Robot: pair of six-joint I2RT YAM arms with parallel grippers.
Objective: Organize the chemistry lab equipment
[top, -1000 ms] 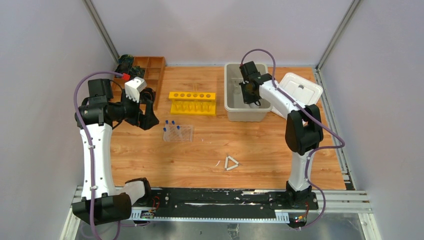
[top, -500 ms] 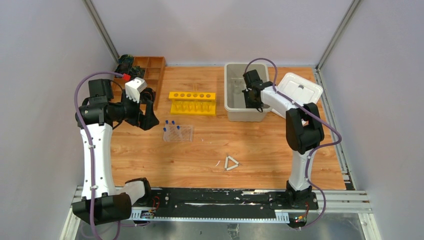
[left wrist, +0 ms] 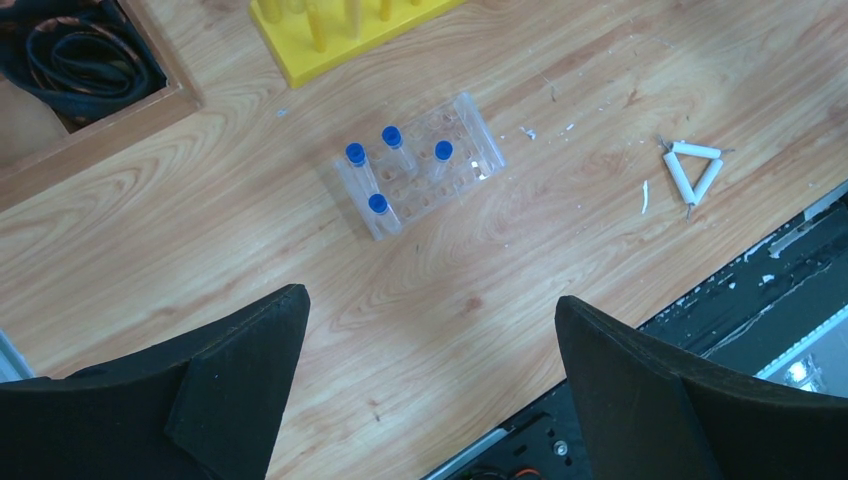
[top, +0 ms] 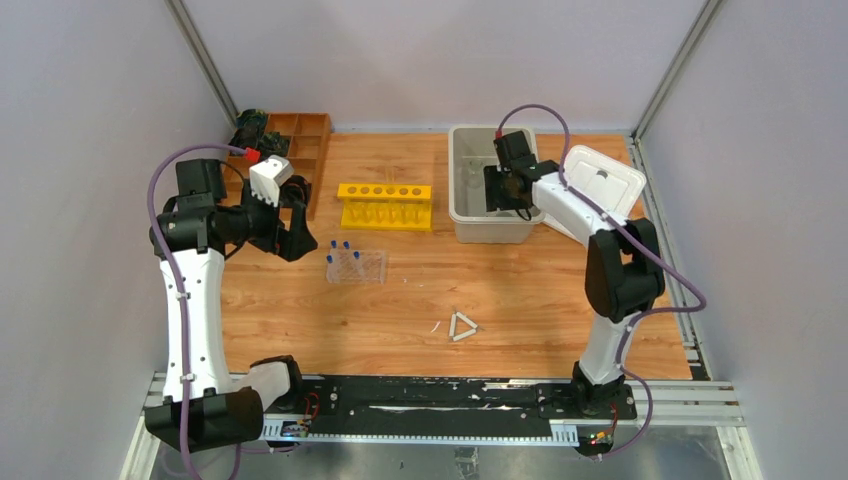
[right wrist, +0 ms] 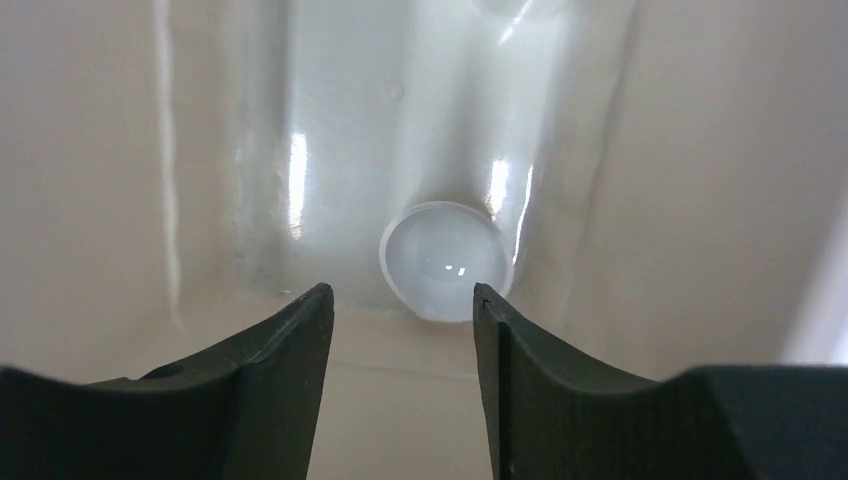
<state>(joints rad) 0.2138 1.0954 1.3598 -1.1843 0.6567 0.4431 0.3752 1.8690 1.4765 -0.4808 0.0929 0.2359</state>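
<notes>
A clear beaker stands on the floor of the grey bin (top: 466, 190) at the back right. Just above it my right gripper (right wrist: 402, 295) hangs inside the bin, open, with nothing between its fingers. A clear plastic tube rack (top: 356, 266) (left wrist: 420, 170) stands mid-table with several blue-capped tubes (left wrist: 356, 156) in it. Nearer the front lies a small white triangle (top: 462, 326) (left wrist: 690, 170). My left gripper (left wrist: 430, 300) hovers open and empty above bare wood, left of the rack.
A yellow tube rack (top: 385, 205) stands behind the clear one. A wooden compartment tray (top: 300, 150) with black objects sits at the back left. The bin's white lid (top: 600, 178) lies to its right. A small white sliver (top: 436, 327) lies beside the triangle.
My right gripper has opened, and the arm has shifted a little right and back over the bin. The left arm has not moved.
</notes>
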